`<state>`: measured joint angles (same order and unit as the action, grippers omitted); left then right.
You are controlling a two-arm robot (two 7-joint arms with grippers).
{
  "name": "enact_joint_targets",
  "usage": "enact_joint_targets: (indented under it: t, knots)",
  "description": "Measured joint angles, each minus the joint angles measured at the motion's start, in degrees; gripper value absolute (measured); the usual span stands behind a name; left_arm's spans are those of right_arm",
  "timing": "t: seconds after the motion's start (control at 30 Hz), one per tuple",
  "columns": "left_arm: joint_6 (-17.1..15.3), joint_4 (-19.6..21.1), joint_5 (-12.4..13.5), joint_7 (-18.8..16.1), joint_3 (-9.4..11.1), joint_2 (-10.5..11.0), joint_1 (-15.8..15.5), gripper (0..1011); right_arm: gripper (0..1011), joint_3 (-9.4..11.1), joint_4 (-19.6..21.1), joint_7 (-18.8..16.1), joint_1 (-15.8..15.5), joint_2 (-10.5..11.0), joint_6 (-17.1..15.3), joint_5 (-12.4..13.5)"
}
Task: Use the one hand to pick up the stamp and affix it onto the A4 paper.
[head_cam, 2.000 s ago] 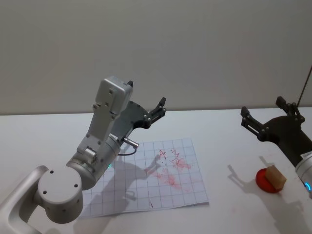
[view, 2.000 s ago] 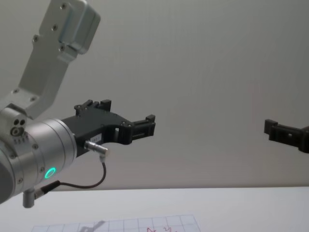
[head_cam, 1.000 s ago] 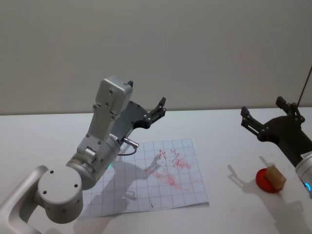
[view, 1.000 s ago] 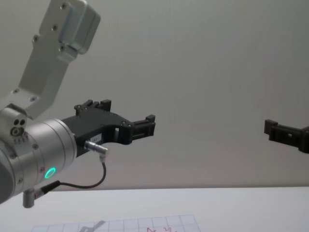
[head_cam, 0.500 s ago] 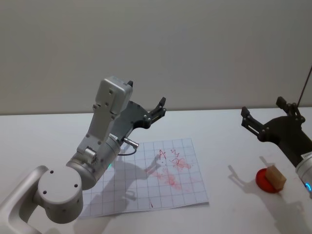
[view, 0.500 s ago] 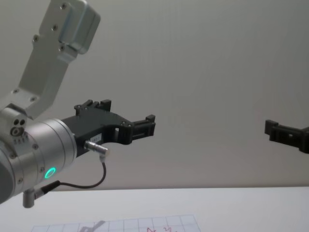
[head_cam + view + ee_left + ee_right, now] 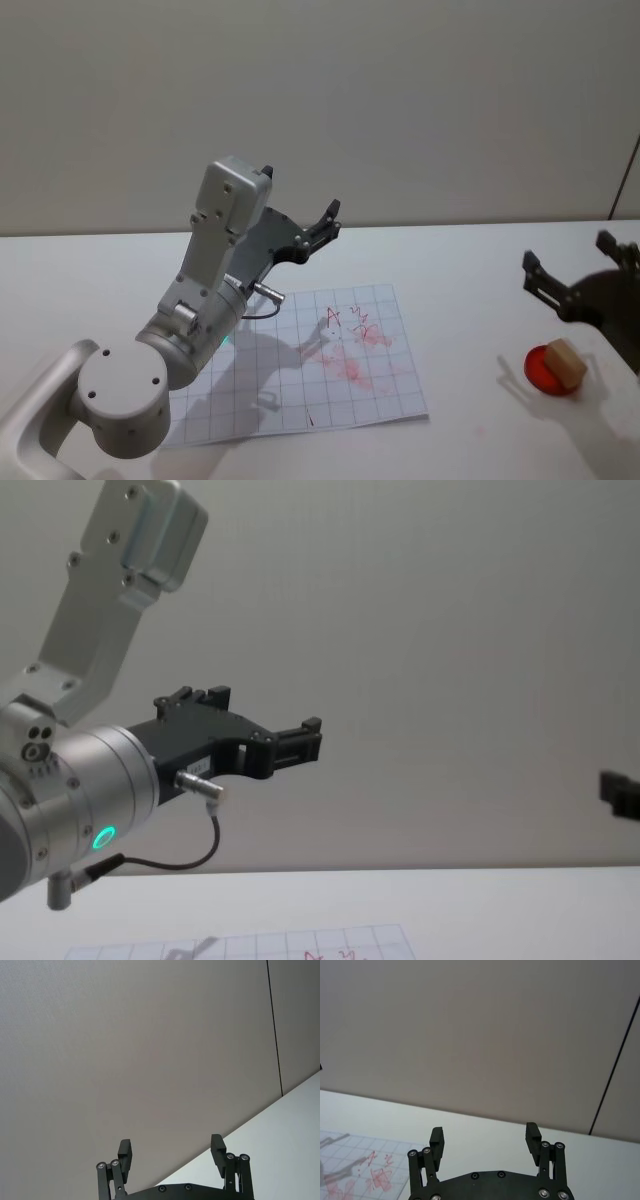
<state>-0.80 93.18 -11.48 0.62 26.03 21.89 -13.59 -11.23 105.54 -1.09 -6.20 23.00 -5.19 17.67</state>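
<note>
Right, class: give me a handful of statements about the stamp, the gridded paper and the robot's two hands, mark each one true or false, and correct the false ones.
1. The stamp rests on a red round pad. True.
2. The right hand is shut on the stamp. False: it is open and empty, raised apart from the stamp.
3. The A4 paper bears red marks. True.
4. The stamp sits on the A4 paper. False: it sits on the pad, off the sheet on the robot's right.
5. The left hand is open and holds nothing. True.
</note>
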Motion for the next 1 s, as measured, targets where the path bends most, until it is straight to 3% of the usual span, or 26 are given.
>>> enact_joint_targets:
  t: [0.23, 0.5, 1.0]
  knots:
    - [0.0, 0.0, 0.0, 0.0, 0.0, 0.0, 0.0, 1001, 1001, 1.1, 2.1, 1.7, -4.0, 2.5, -2.5, 0.8]
    - [0.0, 0.0, 0.0, 0.0, 0.0, 0.0, 0.0, 1001, 1001, 1.8, 2.7, 2.6, -6.4, 4.3, -5.4, 0.5]
    - [0.0, 0.0, 0.0, 0.0, 0.0, 0.0, 0.0, 1001, 1001, 1.6, 0.0, 1.1, -5.7, 4.4, -10.3, -2.7]
